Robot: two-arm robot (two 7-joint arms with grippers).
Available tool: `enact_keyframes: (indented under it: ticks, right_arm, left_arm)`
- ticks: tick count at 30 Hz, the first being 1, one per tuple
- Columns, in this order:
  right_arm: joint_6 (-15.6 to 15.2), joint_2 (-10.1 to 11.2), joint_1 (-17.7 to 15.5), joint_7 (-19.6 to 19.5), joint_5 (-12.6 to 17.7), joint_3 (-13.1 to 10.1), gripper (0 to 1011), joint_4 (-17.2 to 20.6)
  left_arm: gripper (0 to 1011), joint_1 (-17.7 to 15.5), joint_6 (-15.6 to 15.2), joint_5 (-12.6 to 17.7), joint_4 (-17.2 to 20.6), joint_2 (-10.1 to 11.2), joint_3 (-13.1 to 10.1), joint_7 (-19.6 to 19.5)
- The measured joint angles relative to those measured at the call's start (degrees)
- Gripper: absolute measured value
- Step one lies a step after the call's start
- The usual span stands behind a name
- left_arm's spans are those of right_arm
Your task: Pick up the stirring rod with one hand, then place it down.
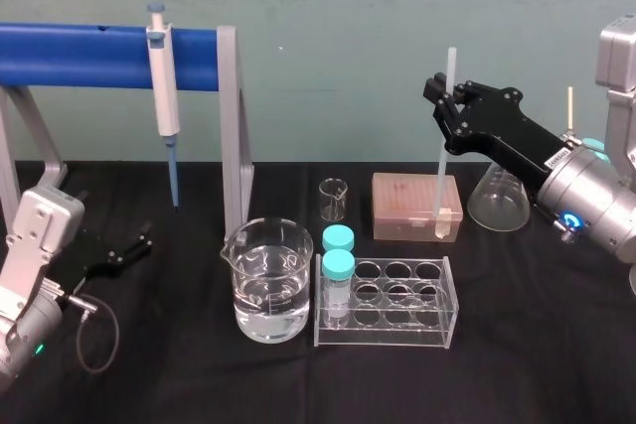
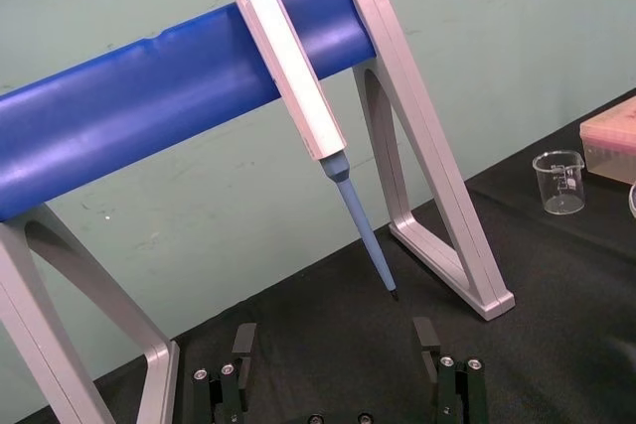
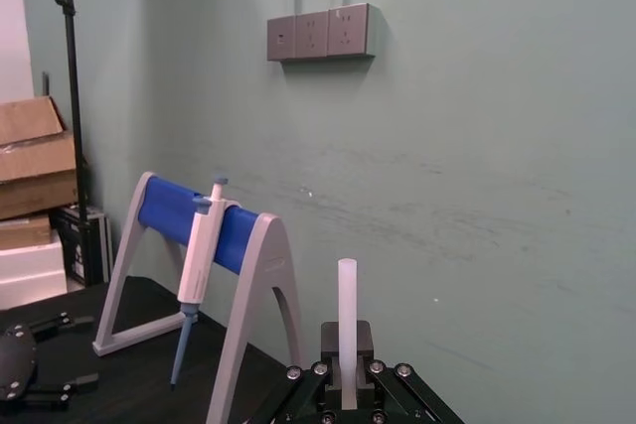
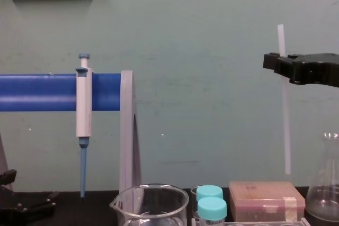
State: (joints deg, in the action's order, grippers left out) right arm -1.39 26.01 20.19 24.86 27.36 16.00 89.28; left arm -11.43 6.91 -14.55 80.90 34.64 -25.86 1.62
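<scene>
Gripping stirring rod (image 4: 285,130) upright w/ right hand (image 1: 444,103); chest view: tip above box (image 4: 267,194).

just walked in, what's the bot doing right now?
The right gripper is shut on the stirring rod and holds it nearly upright in the air. In the chest view, the rod's lower end hangs just above the pink box. The left gripper rests open and idle, low at the table's left. The rod is picked up and not yet placed down.
</scene>
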Motion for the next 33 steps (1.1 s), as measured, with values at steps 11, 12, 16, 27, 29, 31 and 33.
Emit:
enact_keyframes:
  ticks: [11,12,16,27,29,31,33]
  right_arm:
    - [-0.1,0.5,0.0,0.4,0.7,0.2,67,-0.1]
    - [-0.1,0.6,0.0,0.5,0.8,0.3,67,-0.1]
    - [-0.2,0.8,0.1,0.7,1.0,0.4,67,-0.1]
    - [-0.3,1.0,0.6,0.9,1.3,1.1,67,-0.9]
    - [-0.2,1.1,0.9,1.4,1.4,1.3,67,-1.4]
    - [-0.1,1.1,1.1,1.8,1.5,1.4,67,-2.0]
    - [0.0,1.1,1.5,2.3,1.9,1.6,67,-2.8]
  left_arm:
    - [1000,0.0,0.0,0.0,0.0,0.0,0.0,0.0]
    - [1000,0.0,0.0,0.0,0.0,0.0,0.0,0.0]
    - [1000,0.0,0.0,0.0,0.0,0.0,0.0,0.0]
    - [1000,0.0,0.0,0.0,0.0,0.0,0.0,0.0]
    - [1000,0.0,0.0,0.0,0.0,0.0,0.0,0.0]
    - [1000,0.0,0.0,0.0,0.0,0.0,0.0,0.0]
    - [1000,0.0,0.0,0.0,0.0,0.0,0.0,0.0]
